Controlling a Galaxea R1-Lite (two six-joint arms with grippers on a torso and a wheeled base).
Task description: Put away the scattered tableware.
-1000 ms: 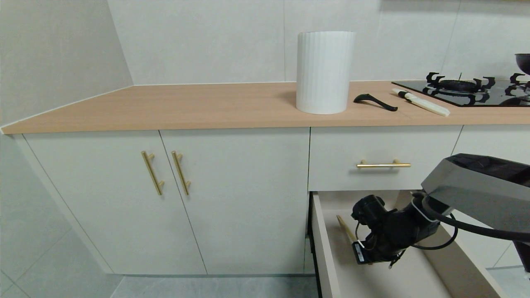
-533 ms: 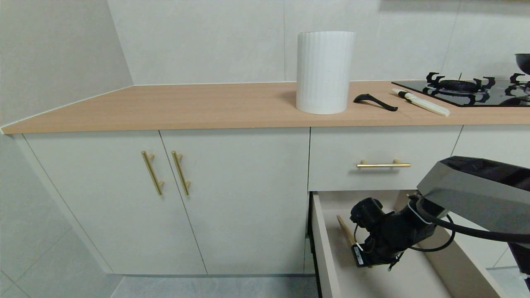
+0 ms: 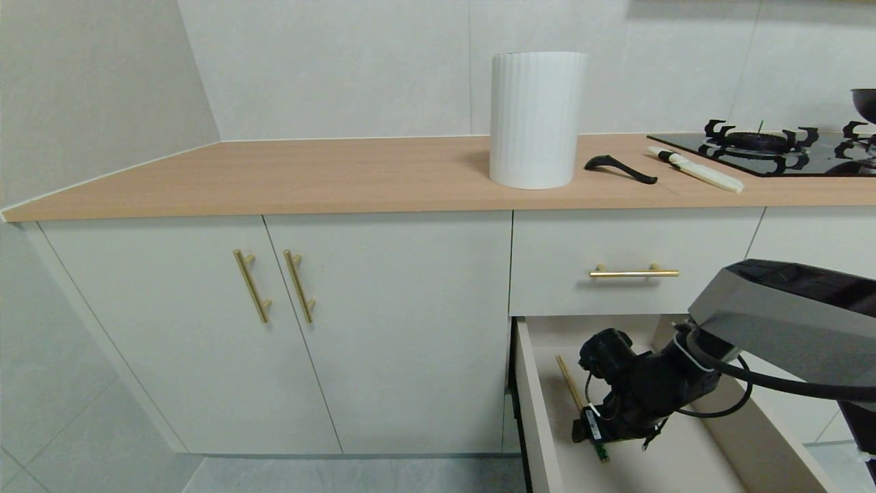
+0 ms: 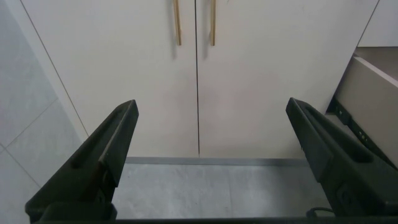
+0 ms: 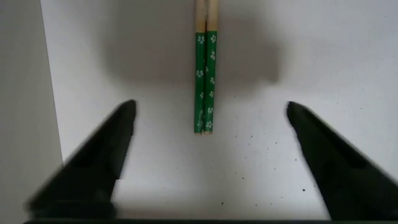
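**A:** What could trip the robot up from here?

**B:** Mostly the exit. The right gripper (image 5: pixel 209 109) hangs low inside the open drawer (image 3: pixel 537 411), its jaws spread wide and gripping nothing. The chopsticks (image 5: pixel 205 81) lie loose on the drawer floor, directly in the gap between the fingers. If the wrist swung sideways on its way out, a finger would probably sweep the pair apart or roll one stick away. The arm also reaches in close under the closed drawer front above, so a steep lift might knock against it.

**A:** And the other arm?

**B:** The left gripper (image 4: pixel 211 109) is open just as wide and empty, facing the cabinet doors (image 4: pixel 249 81) low down (well apart from the drawer, so little risk there). The trickier part is likely what remains on the countertop (image 3: pixel 308 174): a black spoon (image 3: pixel 619 169) and a knife (image 3: pixel 694 168), both lying flat and probably awkward to pinch.

**A:** How do the chopsticks lie?

**B:** Side by side and touching, flat on the floor near the drawer's left wall. Their long axis runs roughly front to back along the drawer, slightly skewed. The green patterned ends point toward the drawer's front, the plain wooden ends toward its back.
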